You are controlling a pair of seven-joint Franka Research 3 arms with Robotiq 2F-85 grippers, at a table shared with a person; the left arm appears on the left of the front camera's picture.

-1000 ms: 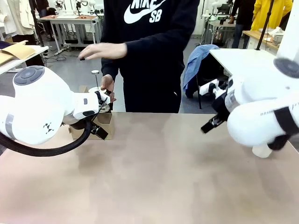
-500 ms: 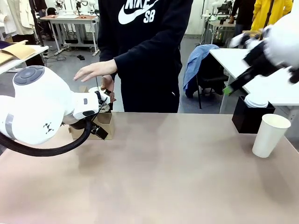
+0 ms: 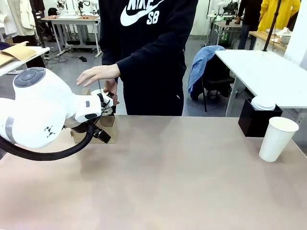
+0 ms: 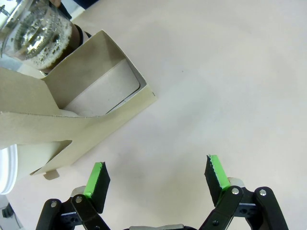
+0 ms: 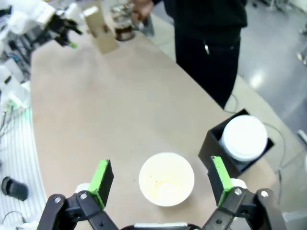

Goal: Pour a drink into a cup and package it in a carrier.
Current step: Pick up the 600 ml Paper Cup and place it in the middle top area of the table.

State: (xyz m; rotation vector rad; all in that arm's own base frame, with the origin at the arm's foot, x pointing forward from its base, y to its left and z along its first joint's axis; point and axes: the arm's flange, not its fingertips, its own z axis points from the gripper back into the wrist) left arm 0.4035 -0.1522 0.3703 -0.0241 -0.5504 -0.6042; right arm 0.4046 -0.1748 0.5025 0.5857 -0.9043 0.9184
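We are looking across the table at a person in a black sweatshirt standing at its far edge. The person is holding one hand flat in the air, while the other hand is hanging lower, beside a glass carafe. The cardboard carrier is sitting near the table's far left corner, just in front of the carafe. The left gripper is hovering over bare tabletop right beside the carrier, its jaws spread wide and grasping nothing. The white paper cup is standing upright and open-topped near the table's right edge, close to the far right corner. Just beyond the cup, a black box is holding a stack of white lids. The right gripper is hanging high above the cup, looking down into it at a slant, its jaws likewise released and gripping nothing.
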